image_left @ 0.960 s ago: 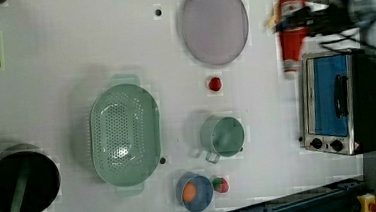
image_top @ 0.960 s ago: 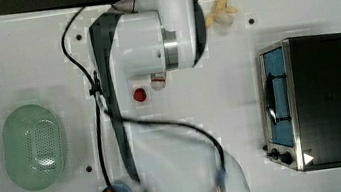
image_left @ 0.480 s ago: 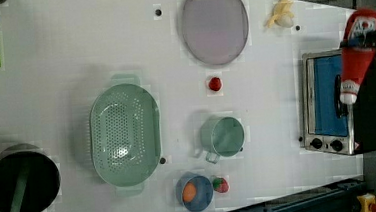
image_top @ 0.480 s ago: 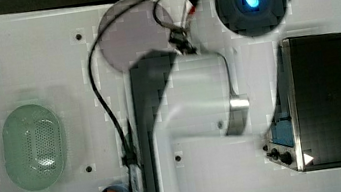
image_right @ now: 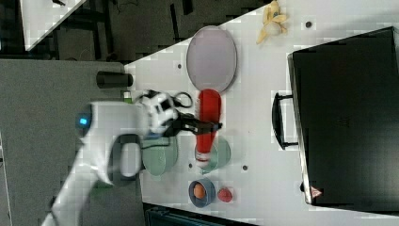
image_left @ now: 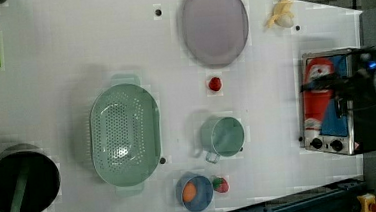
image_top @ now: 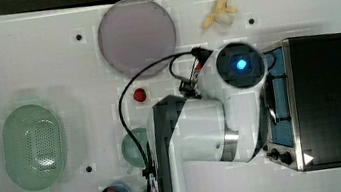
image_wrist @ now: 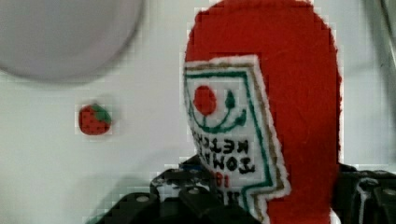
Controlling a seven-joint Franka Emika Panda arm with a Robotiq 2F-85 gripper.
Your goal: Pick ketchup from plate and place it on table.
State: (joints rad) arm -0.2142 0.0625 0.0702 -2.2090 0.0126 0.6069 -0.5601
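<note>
And the arm has swung again — half a second back the ketchup (image_right: 207, 126) hung out past the toaster oven's far edge in the left view; now it sits in front of the oven (image_left: 343, 100) there, carried back toward the open counter (image_top: 52, 57). The plate (image_top: 136, 36) stayed put and lies bare; the bottle is well off it.

In the right view the bottle hangs in the air, white cap pointing down toward the mint cup (image_right: 221, 153), with the plate just beyond its red end. The pincer (image_right: 207, 126) is clamped across the bottle's middle, dark fingers (image_right: 188, 123) reaching in from the right view's left.

Up close from the wrist, that surface looks fuzzy and stitched, label sewn on. My read: a soft, stuffed toy, light, squashy rather than stiff, nothing to break. Felt should grip well, not slip, but a soft body can sag or twist in the hold. Mid-body, where it is held now, looks the sensible spot; the narrow cap end would give less to squeeze.

The small strawberry (image_wrist: 94, 120) lies on the counter near the plate's edge, worth avoiding when setting down.
</note>
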